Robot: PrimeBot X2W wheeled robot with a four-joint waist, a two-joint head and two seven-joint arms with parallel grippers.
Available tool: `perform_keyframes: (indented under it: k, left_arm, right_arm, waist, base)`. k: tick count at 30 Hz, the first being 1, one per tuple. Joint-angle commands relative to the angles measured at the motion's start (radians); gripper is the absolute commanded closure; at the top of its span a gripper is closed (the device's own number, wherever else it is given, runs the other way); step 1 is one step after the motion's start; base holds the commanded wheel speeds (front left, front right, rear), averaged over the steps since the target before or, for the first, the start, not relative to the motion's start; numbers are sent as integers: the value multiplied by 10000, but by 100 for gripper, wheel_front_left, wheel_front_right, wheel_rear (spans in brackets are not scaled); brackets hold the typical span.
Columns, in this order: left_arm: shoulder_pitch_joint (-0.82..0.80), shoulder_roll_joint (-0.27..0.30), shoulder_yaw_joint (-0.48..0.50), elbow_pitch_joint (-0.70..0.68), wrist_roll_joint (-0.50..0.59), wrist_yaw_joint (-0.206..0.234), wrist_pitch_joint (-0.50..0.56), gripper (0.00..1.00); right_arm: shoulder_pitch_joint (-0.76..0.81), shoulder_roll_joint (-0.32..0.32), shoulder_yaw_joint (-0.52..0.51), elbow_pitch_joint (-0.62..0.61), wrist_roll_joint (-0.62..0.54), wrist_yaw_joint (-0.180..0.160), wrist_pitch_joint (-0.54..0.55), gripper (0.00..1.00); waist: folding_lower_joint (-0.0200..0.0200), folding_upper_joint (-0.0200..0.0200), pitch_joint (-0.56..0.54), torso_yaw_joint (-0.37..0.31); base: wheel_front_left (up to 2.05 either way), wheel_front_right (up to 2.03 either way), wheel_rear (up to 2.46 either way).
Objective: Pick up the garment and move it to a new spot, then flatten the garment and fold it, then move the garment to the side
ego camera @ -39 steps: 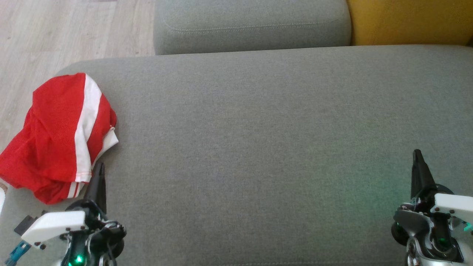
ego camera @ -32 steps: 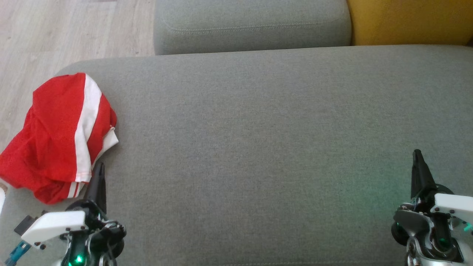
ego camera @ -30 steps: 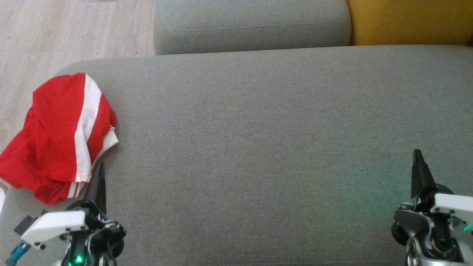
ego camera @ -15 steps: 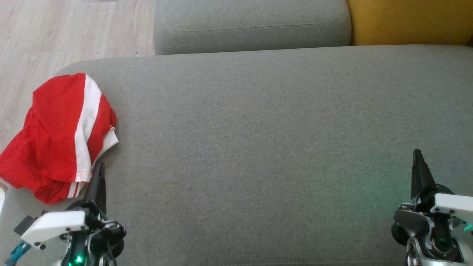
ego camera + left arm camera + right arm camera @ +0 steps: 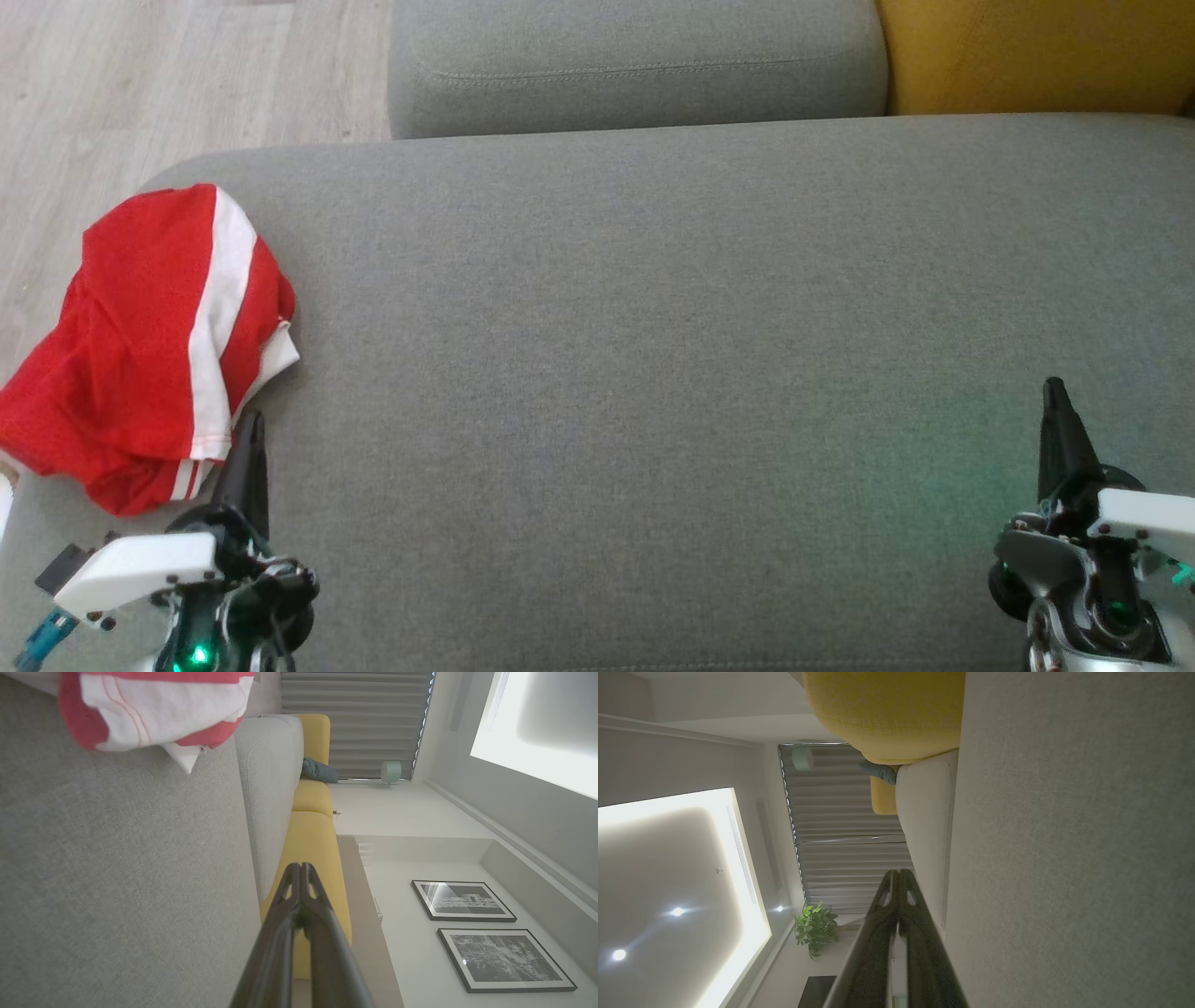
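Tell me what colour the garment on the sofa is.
The garment is red with a broad white stripe and white trim, clearest in the head view.

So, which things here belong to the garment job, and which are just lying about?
Job: crumpled red garment with white stripes; wide grey fabric seat cushion under it; left gripper, shut; right gripper, shut.
Lying about: grey back cushion; yellow cushion; pale wooden floor; two framed pictures; green potted plant.

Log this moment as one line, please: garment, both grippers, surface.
garment: bunched, left edge of grey cushion | left gripper: shut, empty, near garment | right gripper: shut, empty, far right
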Motion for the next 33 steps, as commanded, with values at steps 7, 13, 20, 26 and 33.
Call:
perform_keyframes:
  k: [7, 13, 20, 26, 33]
  left_arm:
    - [-548, 171, 350, -385, -43, -71, 75, 100]
    - [-548, 171, 350, -385, -43, -71, 75, 100]
    - [-548, 171, 350, -385, -43, -71, 75, 100]
    - [-548, 171, 350, -385, -43, -71, 75, 100]
    - [-548, 171, 350, -385, -43, -71, 75, 100]
  right_arm:
    - [-240, -54, 210, -413, 74, 67, 56, 100]
    - [-240, -54, 210, -413, 74, 67, 56, 100]
    - [-240, -54, 210, -413, 74, 67, 56, 100]
    - [-240, -54, 210, -413, 74, 67, 56, 100]
    - [-240, -54, 210, -413, 74, 67, 56, 100]
  waist:
    - [0, 0, 0, 0]
    - [0, 0, 0, 0]
    - [0, 0, 0, 0]
    - [0, 0, 0, 0]
    - [0, 0, 0, 0]
  base:
    - [0, 0, 0]
    - [0, 0, 0]
    - [0, 0, 0]
    - [0, 0, 0]
    - [0, 0, 0]
